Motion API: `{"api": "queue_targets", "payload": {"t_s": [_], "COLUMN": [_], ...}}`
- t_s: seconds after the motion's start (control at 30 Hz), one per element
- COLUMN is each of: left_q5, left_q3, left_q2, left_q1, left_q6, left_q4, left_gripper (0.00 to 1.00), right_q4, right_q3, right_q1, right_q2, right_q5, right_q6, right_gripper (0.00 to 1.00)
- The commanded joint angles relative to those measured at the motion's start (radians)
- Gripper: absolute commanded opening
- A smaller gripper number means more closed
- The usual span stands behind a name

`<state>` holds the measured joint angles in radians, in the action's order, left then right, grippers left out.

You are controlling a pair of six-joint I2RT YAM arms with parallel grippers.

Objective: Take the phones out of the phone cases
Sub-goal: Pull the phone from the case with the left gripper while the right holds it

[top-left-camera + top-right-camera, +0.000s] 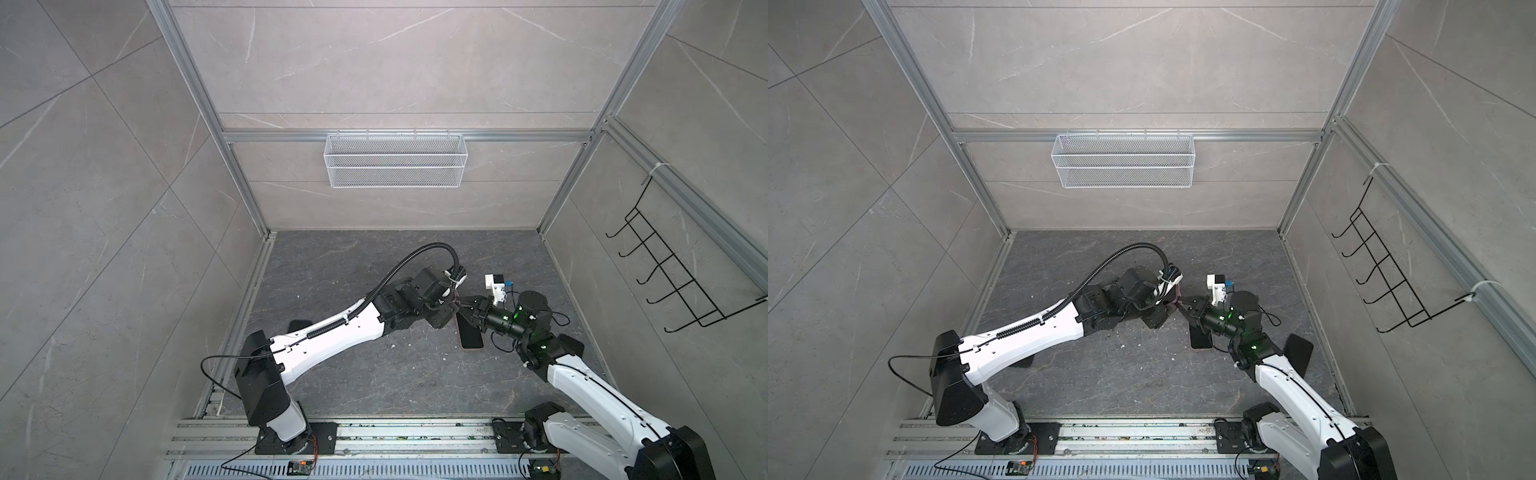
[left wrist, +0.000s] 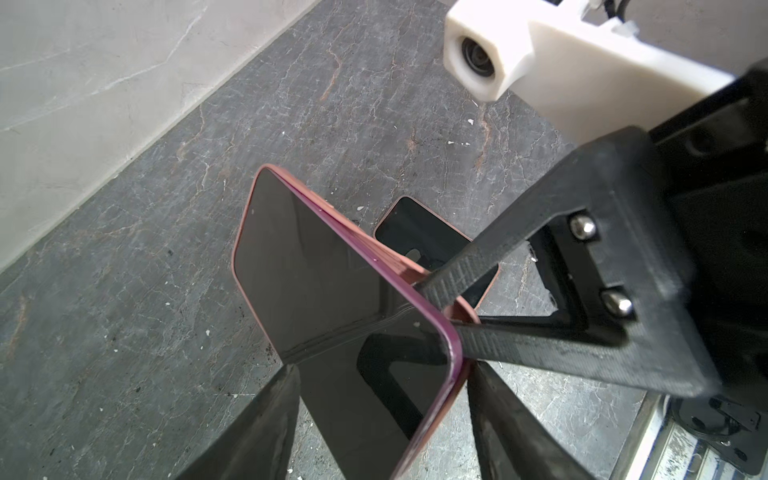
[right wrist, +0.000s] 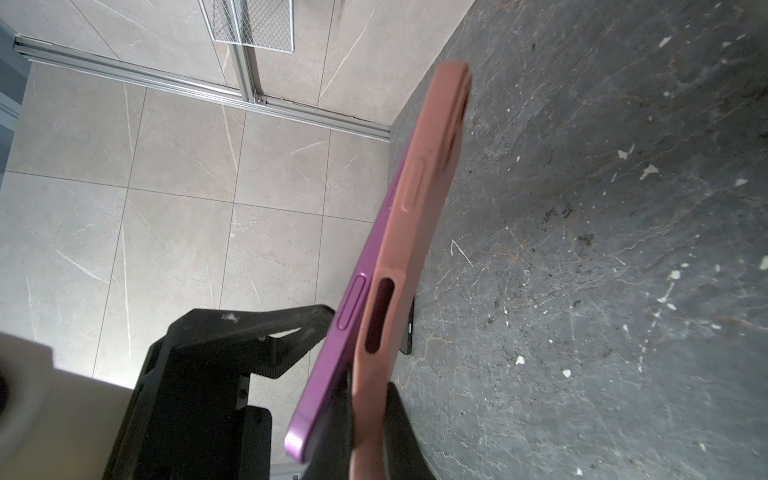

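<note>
A purple phone (image 2: 332, 282) with a dark screen stands on edge above the floor, part way out of its salmon-pink case (image 3: 411, 216). Along one long side the phone's purple edge (image 3: 332, 374) has come away from the case wall. My right gripper (image 3: 370, 415) is shut on that case wall, one finger wedged between phone and case, the other outside. My left gripper (image 2: 382, 365) straddles the phone across its width, fingertips closing on both long edges. In both top views the two grippers meet at mid-floor, left gripper (image 1: 451, 309) against right gripper (image 1: 467, 307).
Another dark-screened phone (image 1: 471, 332) in a pink case lies flat on the floor just under the right wrist. A flat black item (image 1: 1298, 353) lies beside the right arm. A white mesh basket (image 1: 395, 160) hangs on the back wall, a black wire rack (image 1: 681, 270) on the right wall.
</note>
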<state>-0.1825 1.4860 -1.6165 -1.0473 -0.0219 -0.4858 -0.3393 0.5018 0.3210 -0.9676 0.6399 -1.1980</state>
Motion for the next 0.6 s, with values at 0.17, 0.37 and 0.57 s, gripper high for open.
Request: {"api": "queue_targets", "payload": {"t_s": [0.17,0.37,0.57], "left_q5": [-0.124,-0.142,-0.149], "left_q3": [-0.014,-0.021,-0.025], "left_q2": [0.027,0.025,0.005], "left_q1": [0.009,0.009,0.007], "left_q6": [0.038,0.053,0.06], "left_q4": [0.052,0.077,0.081], "left_gripper": [0.59,0.56,0.5], "right_q4": [-0.052,-0.054,-0.056], "right_q3": [-0.008,-0.015,-0.016], "right_q1": [0.005,0.015,0.026], "right_q2": [0.046,0.053,0.056], "right_q5": [0.025,0.024,0.017], "right_q6": [-0.007,-0.009,-0.01], "right_gripper": [0.0,0.0,0.0]}}
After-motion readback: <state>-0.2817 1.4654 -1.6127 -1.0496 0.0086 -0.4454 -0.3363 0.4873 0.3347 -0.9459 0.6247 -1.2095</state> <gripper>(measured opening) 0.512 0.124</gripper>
